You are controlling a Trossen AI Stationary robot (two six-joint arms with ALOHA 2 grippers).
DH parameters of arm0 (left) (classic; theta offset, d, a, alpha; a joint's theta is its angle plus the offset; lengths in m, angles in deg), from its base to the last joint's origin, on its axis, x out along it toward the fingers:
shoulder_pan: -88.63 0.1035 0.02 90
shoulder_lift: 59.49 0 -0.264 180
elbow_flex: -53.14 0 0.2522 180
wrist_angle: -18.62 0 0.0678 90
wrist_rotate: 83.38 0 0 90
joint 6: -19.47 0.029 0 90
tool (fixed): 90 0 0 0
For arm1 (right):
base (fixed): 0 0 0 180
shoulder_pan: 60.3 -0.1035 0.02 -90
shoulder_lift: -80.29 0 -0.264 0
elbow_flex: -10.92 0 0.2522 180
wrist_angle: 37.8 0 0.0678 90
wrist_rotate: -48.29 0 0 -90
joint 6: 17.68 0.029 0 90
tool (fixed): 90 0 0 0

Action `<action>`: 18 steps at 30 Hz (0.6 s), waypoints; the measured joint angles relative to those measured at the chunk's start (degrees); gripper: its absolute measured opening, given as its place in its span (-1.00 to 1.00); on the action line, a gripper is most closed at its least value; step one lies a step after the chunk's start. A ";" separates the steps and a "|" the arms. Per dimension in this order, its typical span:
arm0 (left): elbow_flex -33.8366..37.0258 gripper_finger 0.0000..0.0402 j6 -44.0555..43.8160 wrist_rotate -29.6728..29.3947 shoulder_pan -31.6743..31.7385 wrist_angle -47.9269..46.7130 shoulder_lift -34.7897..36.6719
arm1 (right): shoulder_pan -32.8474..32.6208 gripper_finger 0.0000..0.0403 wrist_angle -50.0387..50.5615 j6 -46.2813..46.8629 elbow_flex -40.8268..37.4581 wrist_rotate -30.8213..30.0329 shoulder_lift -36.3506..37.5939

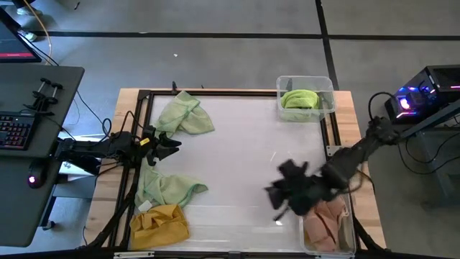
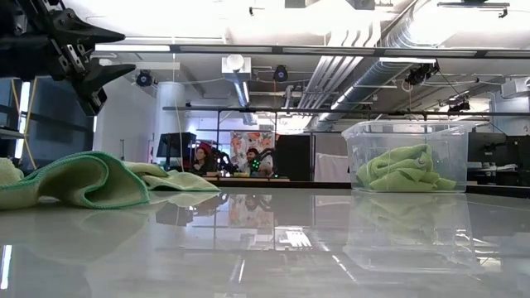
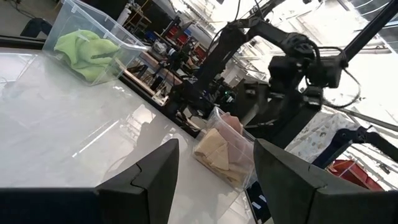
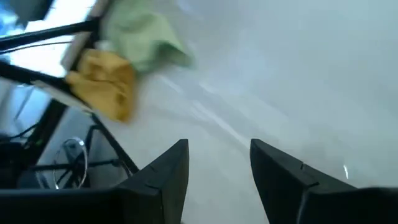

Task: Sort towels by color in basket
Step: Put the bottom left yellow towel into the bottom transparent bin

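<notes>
High view puts three loose towels along the desk's (image 1: 237, 155) left side: a pale green towel (image 1: 185, 114) near 11 o'clock, a second pale green towel (image 1: 167, 188) near 8 o'clock, and a mustard yellow towel (image 1: 159, 224) at 7 o'clock, just beside the second one. The left claw (image 1: 169, 144) hovers at 9 o'clock between the two pale green ones, fingers spread and holding nothing.

Each towel looks light, soft and limp, so it should sag and drape from whatever point is pinched. The raised folds and bunched ridges look like the best hold, since a flat edge on this glossy surface may slide away under the fingers.

Further right, one clear bin (image 1: 325, 85) at 1 o'clock holds a single bright green towel (image 1: 300, 99). The right claw (image 1: 277, 198) sits near 5 o'clock, spread and empty, just beside a second clear bin (image 1: 350, 244) holding peach-pink cloth (image 1: 325, 221); whether that is one towel or two I cannot tell.

Count: two pale green, one mustard yellow, one bright green, at least one peach-pink, and two bins.
</notes>
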 joint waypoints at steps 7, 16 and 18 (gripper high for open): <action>-0.01 -0.03 0.00 0.02 0.00 0.04 0.00 | 12.50 -0.18 -41.91 -39.90 -5.04 17.00 -9.78; -0.01 -0.03 0.00 0.02 -0.01 0.12 0.00 | 19.34 -0.18 -52.67 -62.97 7.35 34.24 -34.32; 0.00 -0.03 0.00 0.02 0.00 0.13 0.00 | 19.65 -0.16 -52.84 -66.48 11.64 35.56 -40.11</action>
